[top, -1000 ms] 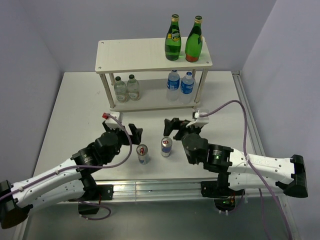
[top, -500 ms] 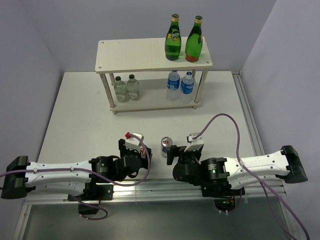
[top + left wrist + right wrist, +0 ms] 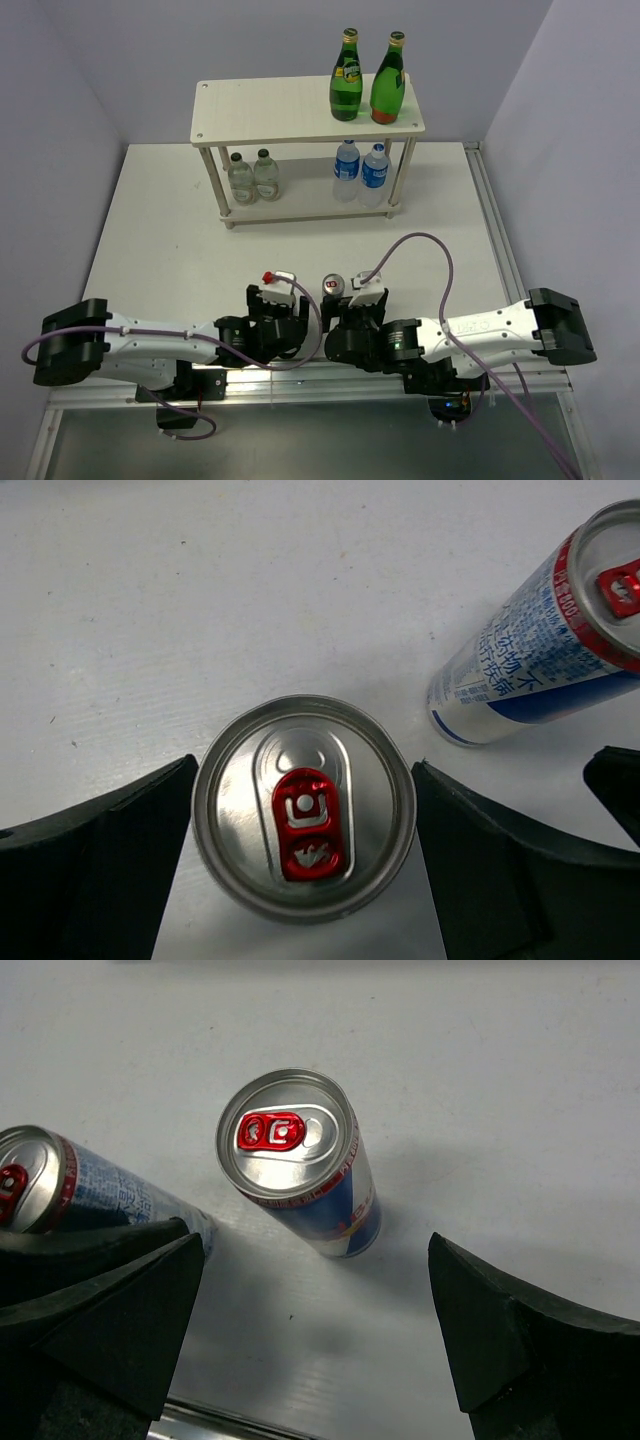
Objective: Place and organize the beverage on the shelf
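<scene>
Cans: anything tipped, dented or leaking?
Nothing stands out. The left can and right can stand upright on the table, tabs unopened, no dents or liquid visible. The left claw flanks the left can; the open right claw is not yet around the right can.

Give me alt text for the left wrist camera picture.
A slim silver can with a red tab sits between the left tool's black fingers, contact unclear. A second silver-blue can stands upper right on the white table.
</scene>
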Robot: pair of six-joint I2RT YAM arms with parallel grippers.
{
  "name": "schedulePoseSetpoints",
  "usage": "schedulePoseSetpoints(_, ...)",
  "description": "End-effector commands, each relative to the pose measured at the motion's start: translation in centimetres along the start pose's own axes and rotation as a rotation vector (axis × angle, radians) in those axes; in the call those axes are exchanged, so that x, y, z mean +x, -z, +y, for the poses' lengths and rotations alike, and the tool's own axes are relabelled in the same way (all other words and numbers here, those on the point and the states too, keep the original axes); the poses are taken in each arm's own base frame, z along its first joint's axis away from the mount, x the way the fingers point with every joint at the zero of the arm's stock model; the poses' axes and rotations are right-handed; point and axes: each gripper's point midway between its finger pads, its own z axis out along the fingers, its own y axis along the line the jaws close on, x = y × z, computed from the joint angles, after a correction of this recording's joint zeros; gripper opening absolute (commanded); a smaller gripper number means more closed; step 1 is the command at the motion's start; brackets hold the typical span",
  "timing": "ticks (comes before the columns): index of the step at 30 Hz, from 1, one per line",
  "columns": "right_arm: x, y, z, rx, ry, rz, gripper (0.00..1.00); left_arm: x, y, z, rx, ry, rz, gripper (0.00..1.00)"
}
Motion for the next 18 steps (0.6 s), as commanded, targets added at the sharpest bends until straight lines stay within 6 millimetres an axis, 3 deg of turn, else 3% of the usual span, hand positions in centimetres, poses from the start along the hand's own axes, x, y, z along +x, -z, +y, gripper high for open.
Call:
schedulePoseSetpoints(1, -0.4, -1.2, 0.9, -0.001, -0.053, -0.035, 1.0, -1.4, -1.0, -0.9, -0.026, 0.066, -0.071, 0.93)
schedulePoseSetpoints(4, 0.1, -2.3, 0.7, 0.018, -0.051, -0.044, 1.0, -1.3, -1.7, -1.2, -0.019, 0.081, -0.077, 0.89)
schedulePoseSetpoints(12, 1.3, -5.9, 0.7, 0.057, -0.026, -0.074, 0.98, -1.2, -3.6, 0.3, -0.037, 0.116, -0.076, 0.77)
schedulePoseSetpoints(15, 1.6, -7.0, 0.9, 0.078, 0.008, -0.091, 0.91, -1.1, -4.1, 0.6, -0.044, 0.115, -0.076, 0.73)
schedulePoseSetpoints(16, 1.6, -7.4, 0.7, 0.094, 0.006, -0.094, 0.82, -1.0, -4.3, 0.7, -0.045, 0.11, -0.072, 0.71)
schedulePoseSetpoints(18, 1.6, -7.8, 0.8, 0.106, 0.014, -0.101, 0.74, -1.0, -4.5, 0.8, -0.046, 0.118, -0.072, 0.64)
